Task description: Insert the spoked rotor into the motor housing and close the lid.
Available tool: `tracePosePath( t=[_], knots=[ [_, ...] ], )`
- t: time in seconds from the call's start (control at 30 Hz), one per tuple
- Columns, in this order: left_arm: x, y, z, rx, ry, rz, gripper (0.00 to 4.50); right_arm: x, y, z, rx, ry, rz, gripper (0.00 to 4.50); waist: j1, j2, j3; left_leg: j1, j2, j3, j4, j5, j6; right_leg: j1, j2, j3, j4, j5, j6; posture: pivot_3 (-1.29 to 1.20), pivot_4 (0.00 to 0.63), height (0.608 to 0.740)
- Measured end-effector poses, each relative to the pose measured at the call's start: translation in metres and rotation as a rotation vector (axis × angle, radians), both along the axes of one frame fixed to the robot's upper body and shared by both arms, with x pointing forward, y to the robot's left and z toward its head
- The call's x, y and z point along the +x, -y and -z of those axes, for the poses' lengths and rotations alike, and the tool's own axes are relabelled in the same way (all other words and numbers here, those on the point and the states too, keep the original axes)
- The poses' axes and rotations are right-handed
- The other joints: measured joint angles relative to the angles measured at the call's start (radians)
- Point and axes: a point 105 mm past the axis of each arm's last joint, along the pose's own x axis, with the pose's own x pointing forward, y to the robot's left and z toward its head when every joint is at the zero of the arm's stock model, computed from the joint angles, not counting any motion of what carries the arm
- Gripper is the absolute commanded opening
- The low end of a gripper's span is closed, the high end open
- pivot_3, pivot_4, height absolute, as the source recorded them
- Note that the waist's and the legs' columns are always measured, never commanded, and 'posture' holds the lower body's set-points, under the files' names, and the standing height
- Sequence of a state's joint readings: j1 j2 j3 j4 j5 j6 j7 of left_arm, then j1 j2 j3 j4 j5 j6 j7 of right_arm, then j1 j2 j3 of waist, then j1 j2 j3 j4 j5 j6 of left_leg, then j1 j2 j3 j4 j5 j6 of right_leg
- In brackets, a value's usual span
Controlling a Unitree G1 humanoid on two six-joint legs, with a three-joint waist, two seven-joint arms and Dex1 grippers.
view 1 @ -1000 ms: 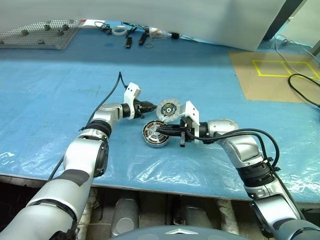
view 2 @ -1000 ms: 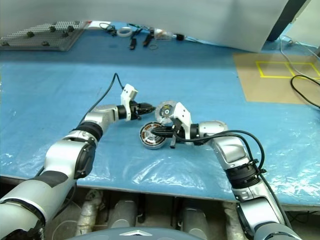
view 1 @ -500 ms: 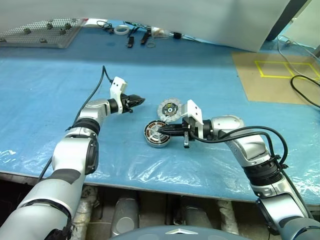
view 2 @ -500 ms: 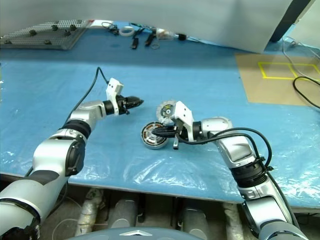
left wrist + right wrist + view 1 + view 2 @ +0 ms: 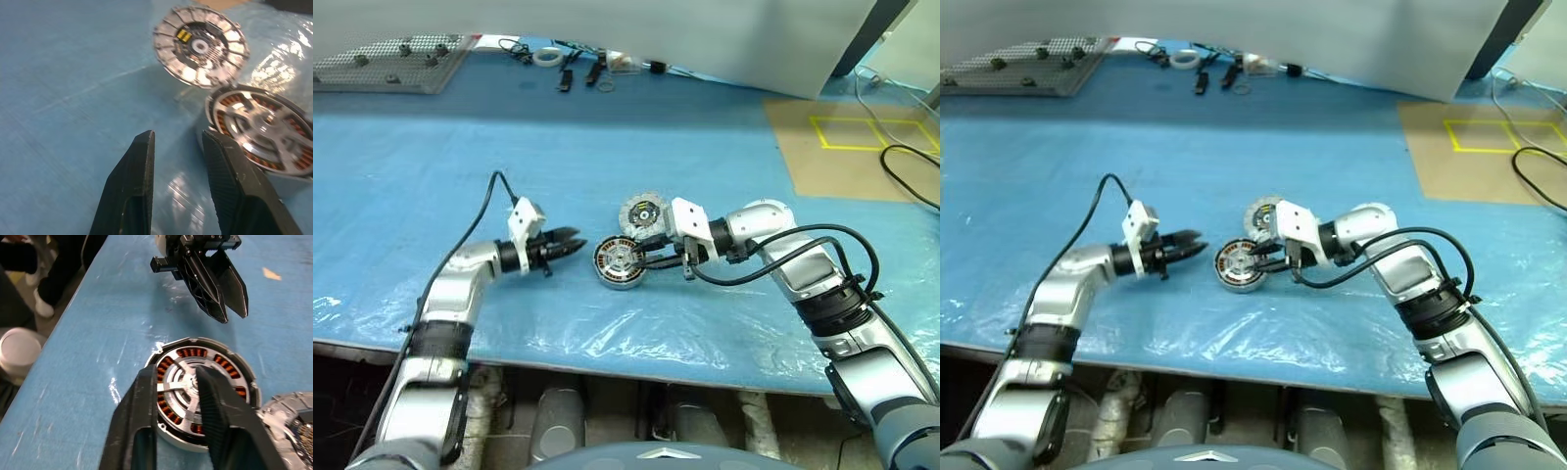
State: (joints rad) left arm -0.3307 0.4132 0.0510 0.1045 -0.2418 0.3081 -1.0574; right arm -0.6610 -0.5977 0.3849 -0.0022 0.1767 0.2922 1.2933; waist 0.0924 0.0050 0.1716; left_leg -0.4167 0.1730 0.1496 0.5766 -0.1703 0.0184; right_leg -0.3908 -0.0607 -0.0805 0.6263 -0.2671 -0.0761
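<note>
The motor housing [image 5: 619, 264], a squat ring with copper windings [image 5: 226, 364], lies on the blue table. The spoked rotor [image 5: 266, 122] sits inside its open centre, silvery spokes up. The lid [image 5: 643, 211], a pale segmented disc, lies tilted just behind the housing, touching its rim. My right gripper [image 5: 642, 261] reaches in from the right. It hangs open right over the rotor [image 5: 177, 382] with one finger [image 5: 210, 401] near the hub. My left gripper [image 5: 570, 240] is open and empty, a short way left of the housing and pointing at it.
A grey perforated board [image 5: 391, 61] and small tools with a tape roll [image 5: 573, 67] lie along the far edge. Brown cardboard with yellow tape [image 5: 847, 147] and a black cable [image 5: 911, 166] are at the right. Crinkled plastic sheet [image 5: 626, 333] covers the near table edge.
My left gripper drew back from beside the lid, toward the near left. My right gripper's fingers parted over the rotor in the housing and the wrist rolled.
</note>
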Motion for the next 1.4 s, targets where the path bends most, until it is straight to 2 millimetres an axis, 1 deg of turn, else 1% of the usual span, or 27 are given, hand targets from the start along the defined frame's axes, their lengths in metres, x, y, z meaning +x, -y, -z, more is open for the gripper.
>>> tracePosePath(
  t=[0.03,0.13,0.23,0.33,0.53,0.7,0.8,0.9,0.97,1.0,1.03,1.13,1.2,1.4],
  knots=[
    [-0.01,0.003,0.002,0.014,0.01,0.009,1.6,-0.001,0.001,0.002,-0.03,0.019,-0.029,2.45,0.0,0.0,0.0,0.001,0.0,0.0,0.0,0.0,0.0,0.001,0.0,0.0,0.0,0.0,0.0,0.0,0.15,0.74],
    [-0.022,0.008,0.001,0.014,0.022,-0.007,1.6,-0.001,0.0,0.004,-0.093,0.077,-0.101,3.4,0.0,0.0,0.0,0.004,0.001,0.0,0.0,0.001,0.001,0.003,0.001,0.001,0.0,0.0,-0.001,0.0,0.15,0.74],
    [-0.024,0.009,-0.002,0.016,0.05,-0.037,1.6,0.0,-0.002,0.009,-0.144,0.113,-0.167,3.4,-0.001,0.001,0.0,0.011,0.001,0.001,0.0,0.0,-0.001,0.009,0.001,0.003,0.0,0.0,-0.001,0.0,0.15,0.74],
    [-0.026,0.01,-0.002,0.01,0.053,-0.054,1.6,0.0,-0.003,0.015,-0.199,0.157,-0.235,3.4,-0.004,0.001,0.0,0.012,0.001,0.002,0.0,0.0,0.0,0.011,0.001,0.003,0.0,0.0,-0.001,0.0,0.15,0.74],
    [-0.033,0.007,0.01,0.007,0.022,-0.095,1.6,0.007,-0.007,0.033,-0.29,0.214,-0.334,3.4,-0.023,0.001,0.0,0.009,0.001,0.002,0.0,0.001,0.001,0.008,0.002,0.003,-0.001,0.0,-0.001,0.0,0.15,0.74],
    [-0.036,0.008,0.017,0.007,0.011,-0.119,1.6,0.012,-0.006,0.04,-0.31,0.229,-0.355,3.4,-0.025,0.001,0.0,0.008,0.001,0.001,0.0,0.001,0.001,0.007,0.002,0.003,0.0,0.0,-0.001,0.0,0.15,0.74],
    [-0.038,0.008,0.021,0.001,0.005,-0.14,1.6,0.015,-0.006,0.039,-0.317,0.229,-0.366,3.4,-0.026,0.001,0.0,0.009,0.001,0.002,0.001,0.001,0.001,0.007,0.002,0.003,0.0,0.0,-0.001,0.0,0.15,0.74],
    [-0.036,0.008,0.021,-0.003,0.011,-0.156,1.6,0.015,-0.007,0.04,-0.322,0.245,-0.383,2.8,-0.025,0.001,0.0,0.009,0.001,0.002,0.001,0.001,0.001,0.008,0.002,0.003,0.0,0.0,-0.001,0.0,0.15,0.74],
    [-0.036,0.007,0.02,-0.003,0.019,-0.16,1.6,0.016,-0.006,0.041,-0.337,0.272,-0.403,2.22,-0.025,0.001,0.0,0.009,0.001,0.002,0.001,0.001,0.001,0.008,0.002,0.003,0.0,0.0,-0.001,0.0,0.15,0.74],
    [-0.036,0.007,0.02,-0.003,0.024,-0.161,1.6,0.016,-0.007,0.041,-0.342,0.288,-0.411,1.8,-0.026,0.001,0.0,0.009,0.001,0.002,0.002,0.001,0.001,0.008,0.002,0.003,0.0,0.0,-0.001,0.0,0.15,0.74],
    [-0.036,0.007,0.019,-0.004,0.029,-0.162,1.6,0.017,-0.008,0.04,-0.345,0.299,-0.418,1.54,-0.025,0.001,0.0,0.009,0.001,0.002,0.002,0.001,0.001,0.008,0.002,0.003,0.0,0.0,-0.001,0.0,0.15,0.74],
    [-0.034,0.006,0.02,-0.004,0.033,-0.172,1.6,0.017,-0.01,0.038,-0.35,0.328,-0.435,0.54,-0.025,0.001,0.0,0.009,0.001,0.002,0.002,0.001,0.001,0.008,0.002,0.003,0.0,0.0,-0.001,0.0,0.15,0.74],
    [-0.033,0.005,0.021,-0.003,0.032,-0.178,1.6,0.018,-0.01,0.038,-0.36,0.342,-0.453,0.01,-0.025,0.001,0.0,0.009,0.001,0.001,0.002,0.001,0.001,0.008,0.002,0.003,0.0,0.0,-0.001,0.0,0.15,0.74],
    [-0.029,0.004,0.022,-0.003,0.039,-0.181,1.6,0.019,-0.004,0.038,-0.391,0.382,-0.489,0.01,-0.024,0.0,0.0,0.01,0.001,0.002,0.003,0.001,0.001,0.008,0.002,0.003,0.002,0.0,-0.001,0.0,0.15,0.74]
  ],
)
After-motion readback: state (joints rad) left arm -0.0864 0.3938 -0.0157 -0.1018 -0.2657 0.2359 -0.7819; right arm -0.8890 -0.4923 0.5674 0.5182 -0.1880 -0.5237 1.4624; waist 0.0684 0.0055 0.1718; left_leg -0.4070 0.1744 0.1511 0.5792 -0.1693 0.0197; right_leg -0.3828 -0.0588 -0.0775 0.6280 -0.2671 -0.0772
